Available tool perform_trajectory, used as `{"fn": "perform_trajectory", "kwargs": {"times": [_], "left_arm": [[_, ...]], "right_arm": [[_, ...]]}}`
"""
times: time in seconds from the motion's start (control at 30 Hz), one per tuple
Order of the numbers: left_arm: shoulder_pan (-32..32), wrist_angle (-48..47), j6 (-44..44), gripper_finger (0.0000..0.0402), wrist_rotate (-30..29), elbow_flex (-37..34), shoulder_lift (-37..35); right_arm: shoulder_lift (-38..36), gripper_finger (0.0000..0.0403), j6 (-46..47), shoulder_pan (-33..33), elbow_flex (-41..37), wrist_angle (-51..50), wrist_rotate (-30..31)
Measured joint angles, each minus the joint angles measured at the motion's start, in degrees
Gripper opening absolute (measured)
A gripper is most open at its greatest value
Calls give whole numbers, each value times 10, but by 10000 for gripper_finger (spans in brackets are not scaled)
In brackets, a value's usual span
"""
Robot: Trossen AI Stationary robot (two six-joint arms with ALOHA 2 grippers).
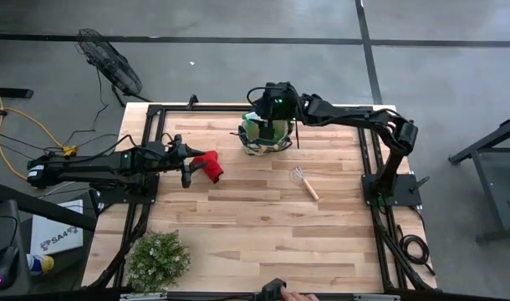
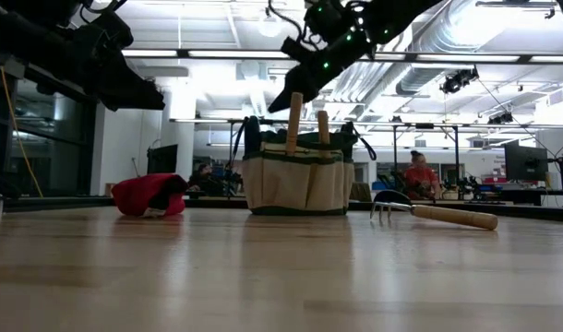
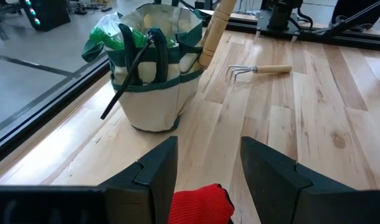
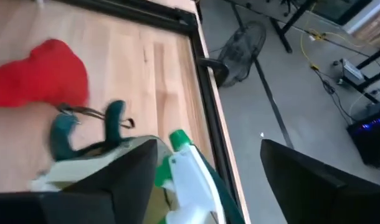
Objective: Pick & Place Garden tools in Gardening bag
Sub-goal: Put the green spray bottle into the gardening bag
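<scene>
high view: "sa" on box (image 1: 58, 237)

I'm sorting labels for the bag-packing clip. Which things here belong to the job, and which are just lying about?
Job:
- gardening bag
- wire rake on the table
- green sprayer in the bag
- wooden handles sticking out of the bag
- red item, beside the left end effector

Lying about:
- bushy plant
- floor fan

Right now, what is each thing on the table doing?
Beige fabric bag with green trim: upright, two wooden handles sticking out.
Green sprayer: inside the bag.
Wooden-handled wire rake: lying flat, apart from the bag.
Red item: lying by the open left gripper.
Right gripper: open above the bag.
</scene>
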Motion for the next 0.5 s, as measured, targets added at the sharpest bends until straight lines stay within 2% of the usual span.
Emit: {"fn": "perform_trajectory", "kwargs": {"times": [0.17,0.37,0.5], "left_arm": [[0,-1,0,171,0,0,0],[0,-1,0,171,0,0,0],[0,-1,0,171,0,0,0]], "right_arm": [[29,282,-47,10,-1,-10,29],[34,280,-148,40,-1,-25,157],[34,279,-183,43,-1,-26,174]]}}
